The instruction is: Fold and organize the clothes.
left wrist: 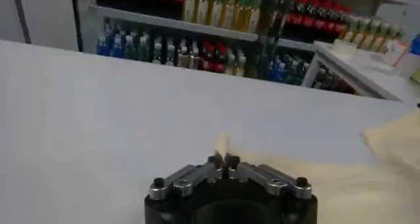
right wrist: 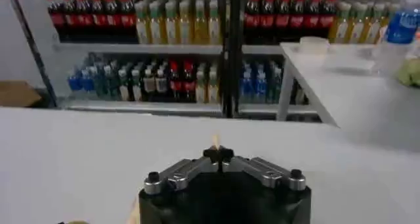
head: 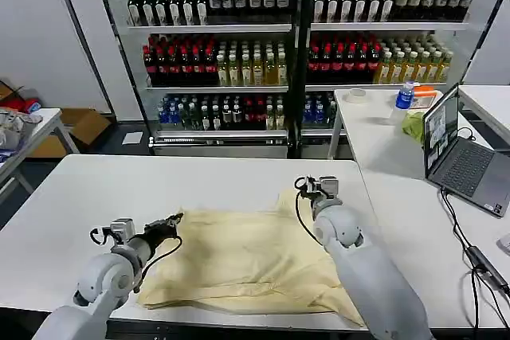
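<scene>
The clothes are one pale cream-yellow T-shirt [head: 247, 260] lying partly folded and rumpled on the white table [head: 96, 189]. My left gripper [head: 176, 219] is at the shirt's left edge, shut on a small peak of fabric. In the left wrist view that fabric tip [left wrist: 222, 144] pokes up past the closed left gripper [left wrist: 223, 159], and the rest of the shirt [left wrist: 367, 186] spreads off to one side. My right gripper [head: 300, 186] is at the shirt's far right corner, shut on it. The right wrist view shows a sliver of cloth [right wrist: 214, 142] above the closed right gripper [right wrist: 218, 154].
A second white table [head: 382, 149] joins on the right, carrying an open laptop [head: 462, 157], a green cloth lump [head: 414, 127], a water bottle [head: 405, 97] and cables [head: 478, 256]. Shelves of bottles [head: 263, 61] stand behind. The table surface left of and beyond the shirt is bare.
</scene>
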Controlling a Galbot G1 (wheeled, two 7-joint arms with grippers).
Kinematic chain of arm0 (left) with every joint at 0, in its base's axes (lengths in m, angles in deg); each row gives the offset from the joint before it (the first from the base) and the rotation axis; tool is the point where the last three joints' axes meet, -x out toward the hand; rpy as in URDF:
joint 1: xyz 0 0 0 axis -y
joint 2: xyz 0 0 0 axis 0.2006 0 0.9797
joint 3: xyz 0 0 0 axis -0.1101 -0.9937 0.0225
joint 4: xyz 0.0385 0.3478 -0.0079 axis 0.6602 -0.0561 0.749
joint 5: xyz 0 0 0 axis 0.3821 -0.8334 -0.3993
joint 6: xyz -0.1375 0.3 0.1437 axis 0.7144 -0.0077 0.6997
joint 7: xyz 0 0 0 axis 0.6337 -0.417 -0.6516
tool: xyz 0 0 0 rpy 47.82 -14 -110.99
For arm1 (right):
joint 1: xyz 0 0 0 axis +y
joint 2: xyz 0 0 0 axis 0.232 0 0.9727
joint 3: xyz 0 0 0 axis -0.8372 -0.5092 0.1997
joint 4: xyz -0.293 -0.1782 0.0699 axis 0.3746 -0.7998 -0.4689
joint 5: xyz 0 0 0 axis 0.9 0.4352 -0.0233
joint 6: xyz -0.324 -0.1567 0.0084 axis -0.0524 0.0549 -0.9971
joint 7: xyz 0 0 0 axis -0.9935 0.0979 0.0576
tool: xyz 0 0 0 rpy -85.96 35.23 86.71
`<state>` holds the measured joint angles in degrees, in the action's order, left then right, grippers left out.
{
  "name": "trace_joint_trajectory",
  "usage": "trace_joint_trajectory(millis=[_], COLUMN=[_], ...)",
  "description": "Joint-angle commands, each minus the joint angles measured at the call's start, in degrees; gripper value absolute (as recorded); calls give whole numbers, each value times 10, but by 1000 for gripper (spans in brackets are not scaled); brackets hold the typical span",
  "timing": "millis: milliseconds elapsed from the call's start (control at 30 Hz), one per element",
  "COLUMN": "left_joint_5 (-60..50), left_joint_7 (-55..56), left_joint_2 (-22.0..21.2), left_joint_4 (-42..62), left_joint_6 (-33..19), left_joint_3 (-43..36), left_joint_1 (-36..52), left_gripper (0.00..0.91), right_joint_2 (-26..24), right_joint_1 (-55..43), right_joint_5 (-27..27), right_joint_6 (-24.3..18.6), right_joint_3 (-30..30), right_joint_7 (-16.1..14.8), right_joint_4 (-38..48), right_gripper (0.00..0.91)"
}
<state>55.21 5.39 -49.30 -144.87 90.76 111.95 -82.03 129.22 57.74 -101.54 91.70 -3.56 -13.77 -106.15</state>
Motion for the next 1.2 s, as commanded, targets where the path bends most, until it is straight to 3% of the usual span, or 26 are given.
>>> trace_joint_trajectory(millis=[33, 700, 1200], left_joint_5=[7, 6, -54], left_joint_7=[-2, -34, -57], left_joint_2=[2, 13, 7], left_joint_4=[-67, -150, -169], left_joint_6=[0, 4, 5], left_joint_3=[45, 115, 119], left_joint_1=[-51, -174, -237], left_gripper=[71, 71, 50], right_joint_2=[-29, -99, -110], right_joint_1=[49, 296, 399], right_joint_5=[-3, -17, -13], right_joint_6=[0, 0, 0], right_joint_3=[22, 154, 206], right_joint_7=[0, -8, -6], right_joint_4=[-110, -301, -346], right_gripper=[0, 0, 0])
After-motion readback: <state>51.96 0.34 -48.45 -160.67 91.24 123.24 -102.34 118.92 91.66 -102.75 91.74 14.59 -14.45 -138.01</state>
